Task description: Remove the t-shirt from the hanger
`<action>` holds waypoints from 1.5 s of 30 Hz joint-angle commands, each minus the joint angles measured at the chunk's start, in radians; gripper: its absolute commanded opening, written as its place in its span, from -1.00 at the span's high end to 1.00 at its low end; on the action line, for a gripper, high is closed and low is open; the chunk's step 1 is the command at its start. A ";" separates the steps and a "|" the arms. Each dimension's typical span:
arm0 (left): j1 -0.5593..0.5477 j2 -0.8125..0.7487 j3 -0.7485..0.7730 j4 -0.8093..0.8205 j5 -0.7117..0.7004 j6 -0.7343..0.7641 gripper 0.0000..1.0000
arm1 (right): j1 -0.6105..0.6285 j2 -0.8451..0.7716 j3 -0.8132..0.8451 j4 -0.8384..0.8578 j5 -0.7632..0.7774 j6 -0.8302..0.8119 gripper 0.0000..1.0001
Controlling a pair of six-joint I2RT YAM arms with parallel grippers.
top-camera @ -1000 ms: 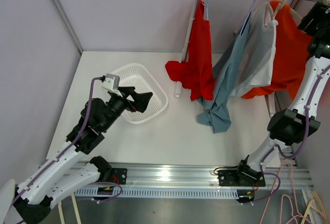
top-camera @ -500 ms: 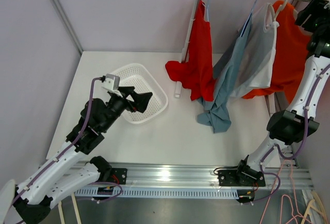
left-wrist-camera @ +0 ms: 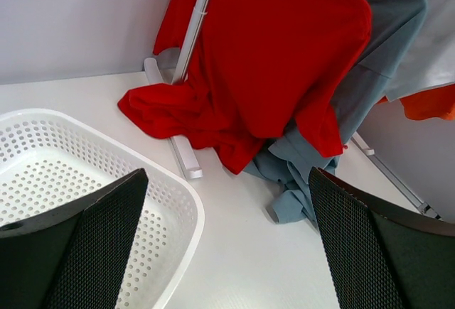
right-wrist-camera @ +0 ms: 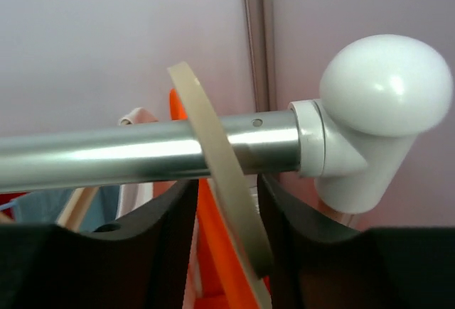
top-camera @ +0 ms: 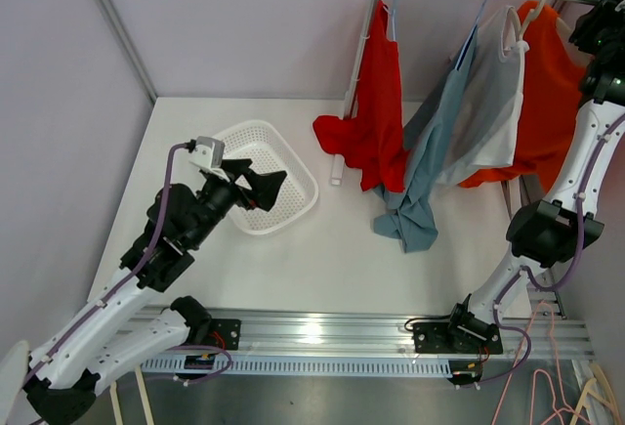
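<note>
Both fingers of the right gripper (right-wrist-camera: 226, 195) up at the rail (right-wrist-camera: 106, 156), set close on either side of the cream hanger (right-wrist-camera: 217, 153) hook, centre of the right wrist view; cannot tell whether clamped on it or just short of contact. Hooked over the rail just beside the rounded white end cap (right-wrist-camera: 384, 103). Below that, at the upper right of the top view, the orange t-shirt (top-camera: 552, 93), draped on its hanger and hanging from the rail. Further left along the rail: a pale grey shirt (top-camera: 493, 103), a blue-grey one (top-camera: 430, 151) and a red one (top-camera: 376, 103), the last two trailing onto the counter (top-camera: 322, 249). At centre left, left gripper (left-wrist-camera: 227, 181) spread wide, holding nothing, poised over the white basket (left-wrist-camera: 178, 202). Judged by that: barely begun. Reach to the hook made; lifting the hanger off the rail, slipping the shirt from it and, probably, dropping it in the basket all left to do.
</note>
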 commanded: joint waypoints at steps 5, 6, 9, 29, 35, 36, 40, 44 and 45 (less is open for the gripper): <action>-0.010 -0.016 0.043 -0.003 -0.014 0.039 -0.99 | -0.005 0.039 0.025 0.091 -0.003 0.031 0.84; -0.010 -0.022 0.038 -0.003 -0.014 0.035 -0.99 | -0.005 0.039 0.025 0.091 0.001 0.034 0.89; -0.010 -0.032 0.021 -0.001 -0.014 0.028 -0.99 | -0.005 0.022 0.025 0.083 -0.004 0.037 0.95; -0.010 -0.123 -0.007 -0.026 -0.029 0.026 -0.99 | -0.003 -0.227 0.022 -0.023 -0.065 0.062 1.00; -0.010 -0.121 0.009 -0.047 -0.017 0.012 -0.99 | 0.002 -0.340 -0.160 -0.126 -0.043 0.062 1.00; -0.010 -0.121 0.004 -0.052 -0.014 0.003 -0.99 | 0.006 -0.365 -0.202 -0.132 -0.018 0.060 1.00; -0.010 -0.111 0.015 -0.078 0.008 -0.023 -0.99 | 0.046 -0.481 -0.364 -0.187 0.172 0.086 1.00; -0.013 -0.074 0.067 -0.099 0.181 0.002 -0.99 | 0.158 -0.614 -0.473 -0.221 0.392 0.085 1.00; -0.018 -0.071 0.078 -0.092 0.211 0.012 -0.99 | 0.190 -0.638 -0.490 -0.224 0.440 0.085 1.00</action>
